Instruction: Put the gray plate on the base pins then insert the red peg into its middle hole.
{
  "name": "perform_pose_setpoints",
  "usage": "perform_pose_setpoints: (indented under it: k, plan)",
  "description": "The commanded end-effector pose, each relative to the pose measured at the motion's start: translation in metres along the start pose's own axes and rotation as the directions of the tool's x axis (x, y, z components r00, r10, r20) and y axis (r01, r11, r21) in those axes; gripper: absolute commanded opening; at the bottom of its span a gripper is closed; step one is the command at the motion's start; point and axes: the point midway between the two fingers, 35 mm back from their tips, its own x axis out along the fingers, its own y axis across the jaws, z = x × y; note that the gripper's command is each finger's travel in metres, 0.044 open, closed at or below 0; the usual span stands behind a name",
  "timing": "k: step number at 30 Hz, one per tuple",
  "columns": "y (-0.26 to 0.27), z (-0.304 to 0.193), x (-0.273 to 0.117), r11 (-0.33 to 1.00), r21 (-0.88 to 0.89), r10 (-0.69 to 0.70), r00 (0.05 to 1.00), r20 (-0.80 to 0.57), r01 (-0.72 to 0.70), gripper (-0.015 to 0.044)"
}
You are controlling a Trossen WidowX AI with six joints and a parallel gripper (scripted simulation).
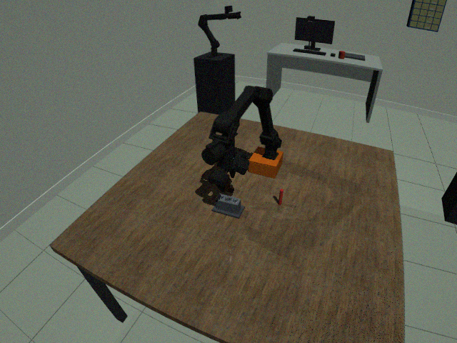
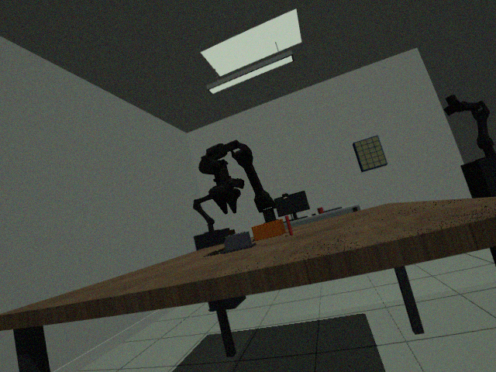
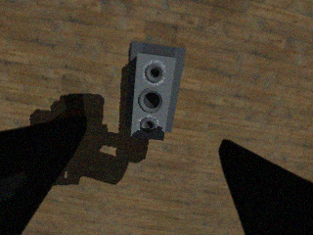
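The gray plate (image 1: 229, 200) (image 2: 237, 242) (image 3: 165, 87) sits on the base (image 1: 226, 212) (image 3: 179, 69) and looks flat. The wrist view shows its three holes in a row; the middle one is wider and has no peg in it. Whether the pins fill the outer holes is hard to tell. A shadow crosses the plate's lower end. My gripper (image 2: 230, 211) (image 3: 155, 134) is wide open and empty, above the plate and clear of it. The red peg (image 1: 280, 196) (image 2: 288, 225) stands upright on the table, apart from the base, and is out of the wrist view.
An orange box (image 1: 265, 165) (image 2: 269, 230) stands at the foot of my arm, behind the base and peg. The wooden table (image 1: 313, 258) (image 2: 320, 240) carries these things. A desk (image 1: 288, 55) and a second arm on a dark cabinet (image 1: 213, 81) stand beyond the table.
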Motion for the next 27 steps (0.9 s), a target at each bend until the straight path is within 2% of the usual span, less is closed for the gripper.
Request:
perform_pose_setpoints:
  k: [1, 7, 14, 17, 27]
  plan:
    - [0.004, 0.017, -0.002, 0.988, 0.154, 0.001, 1.000, 0.000, -0.001, 0.0440]
    - [0.018, 0.060, -0.005, 0.808, 0.589, 0.001, 1.000, 0.004, -0.003, 0.0440]
    - [0.041, 0.104, -0.007, 0.378, 0.926, -0.008, 1.000, 0.006, -0.003, 0.0440]
    - [0.053, 0.121, -0.008, 0.150, 0.989, -0.011, 1.000, 0.008, -0.006, 0.0440]
    - [0.078, 0.155, -0.006, -0.330, 0.944, -0.003, 1.000, 0.012, -0.012, 0.0440]
